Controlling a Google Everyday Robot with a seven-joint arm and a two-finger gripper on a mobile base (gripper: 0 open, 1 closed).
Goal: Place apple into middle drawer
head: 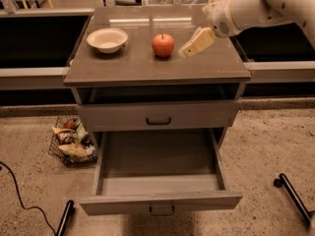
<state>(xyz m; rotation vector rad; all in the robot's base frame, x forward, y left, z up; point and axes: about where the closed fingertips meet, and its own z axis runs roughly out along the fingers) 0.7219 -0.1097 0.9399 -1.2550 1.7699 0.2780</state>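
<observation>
The apple (163,45), red-orange with a short dark stem, stands on the grey cabinet top (147,70), right of centre. My gripper (187,49) comes in from the upper right on a white arm and hovers just right of the apple, close to it but apart from it. It holds nothing. The middle drawer (160,181) is pulled out wide open below, and its shallow tray interior holds nothing.
A cream bowl (107,39) sits on the cabinet top left of the apple. A shut drawer with a black handle (158,120) is above the open one. A wire basket of snacks (71,141) stands on the floor at left. A black cable and metal legs lie on the floor.
</observation>
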